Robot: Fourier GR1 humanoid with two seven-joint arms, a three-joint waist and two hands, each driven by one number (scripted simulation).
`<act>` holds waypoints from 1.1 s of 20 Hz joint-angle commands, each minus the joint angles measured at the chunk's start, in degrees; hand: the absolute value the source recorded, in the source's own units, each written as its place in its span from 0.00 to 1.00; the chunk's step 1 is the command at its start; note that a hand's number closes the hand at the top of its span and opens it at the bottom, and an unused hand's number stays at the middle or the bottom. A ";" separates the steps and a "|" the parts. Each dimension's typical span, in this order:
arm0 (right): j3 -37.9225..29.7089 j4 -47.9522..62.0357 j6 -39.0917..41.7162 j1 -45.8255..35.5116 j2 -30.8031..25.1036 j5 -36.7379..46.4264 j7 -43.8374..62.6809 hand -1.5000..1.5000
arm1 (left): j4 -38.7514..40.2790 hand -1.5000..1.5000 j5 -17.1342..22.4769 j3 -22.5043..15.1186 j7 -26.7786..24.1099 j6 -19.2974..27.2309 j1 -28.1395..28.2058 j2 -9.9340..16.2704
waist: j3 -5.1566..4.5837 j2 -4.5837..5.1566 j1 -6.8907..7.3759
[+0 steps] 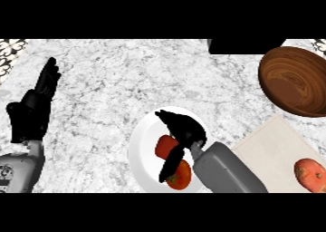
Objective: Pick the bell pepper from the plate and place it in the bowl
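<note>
A red bell pepper [168,146] lies on a white plate [141,156] near the counter's front middle. My right hand [185,129] hovers over the plate, its fingers stretched toward the plate's far rim. Its thumb [171,165] points down across the pepper and hides the pepper's middle. The fingers are spread, not curled round the pepper. A brown wooden bowl [298,81], tilted toward me, stands at the back right. My left hand [33,106] rests open at the far left, fingers up.
A pale cutting board [276,152] lies right of the plate, and a red-orange round fruit [312,176] sits on its near right corner. A black object [246,46] stands at the counter's back edge. Patterned tiles [5,56] show at the left.
</note>
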 commanded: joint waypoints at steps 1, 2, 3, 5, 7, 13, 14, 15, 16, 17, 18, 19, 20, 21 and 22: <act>-2.87 1.33 2.65 -0.61 1.56 3.65 -1.23 0.00 | -1.08 0.50 -0.52 1.40 -0.33 -2.14 1.16 -0.84 | 0.00 0.05 -0.07; 1.19 7.54 -1.94 -2.30 1.61 3.18 -5.09 1.00 | -2.38 0.50 -1.41 -0.03 1.47 -0.81 1.18 -1.46 | 0.01 0.11 0.29; 1.27 8.67 -0.69 -4.46 1.63 2.85 -5.80 1.00 | 4.42 0.50 -1.53 0.57 -3.90 -0.74 -0.55 -2.23 | -0.01 0.22 0.17; 2.49 6.90 -1.88 -1.89 1.61 7.08 -6.99 1.00 | 3.48 0.50 0.27 2.92 -2.31 -2.27 -1.28 -1.05 | -0.01 0.13 -0.01; 0.94 4.89 -1.19 -0.92 0.43 8.32 -8.62 1.00 | -3.04 0.50 -2.53 0.74 2.54 -1.23 0.53 -1.93 | 0.01 0.01 -0.07; 0.66 9.80 -6.45 -2.42 1.64 6.58 -13.09 1.00 | -2.65 0.50 -2.20 2.78 0.06 -3.66 2.42 -2.01 | 0.00 0.07 0.16; 2.19 9.60 -6.77 -2.37 1.65 5.50 -12.52 1.00 | -1.47 0.50 -1.59 3.88 2.54 -4.14 -0.15 -1.55 | 0.00 0.09 0.15; 3.05 8.30 -8.03 -0.51 1.65 7.26 -12.73 1.00 | -0.24 0.50 -1.79 3.33 -3.59 -4.29 3.59 -2.68 | -0.01 0.07 0.08; 2.25 1.89 -4.99 2.19 1.65 9.26 -10.69 1.00 | -1.78 0.50 -4.22 1.50 2.05 -2.37 -0.25 -4.08 | 0.00 -0.01 -0.31; 1.37 -1.39 -3.73 2.40 1.07 9.51 -9.83 1.00 | 0.12 0.50 -3.67 2.25 -3.14 -2.41 2.56 -4.82 | -0.01 -0.02 -0.33; 3.87 1.39 -7.46 3.42 1.65 10.41 -12.79 1.00 | -2.38 0.50 -3.93 2.33 0.25 -3.37 1.78 -3.57 | 0.00 0.01 -0.13; 9.16 -11.27 -3.77 11.59 -2.53 10.63 -10.19 1.00 | -1.10 0.50 -4.86 1.70 -1.11 -1.36 3.72 -4.46 | -0.03 -0.39 -1.30; 11.30 -12.58 -3.75 13.18 -3.81 11.47 -12.34 1.00 | -3.44 0.50 -4.51 1.30 -0.13 -2.29 3.75 -4.00 | -0.01 -0.39 -1.07; 13.70 -15.79 -4.25 16.76 -6.86 12.48 -13.75 1.00 | -2.09 0.50 -1.90 4.48 1.56 -3.64 2.06 -2.14 | -0.02 -0.47 -1.52; 16.60 -20.79 -2.35 18.51 -7.44 13.27 -11.31 1.00 | -1.16 0.50 -3.21 3.58 -1.58 -2.63 4.01 -3.06 | -0.07 -0.63 -1.94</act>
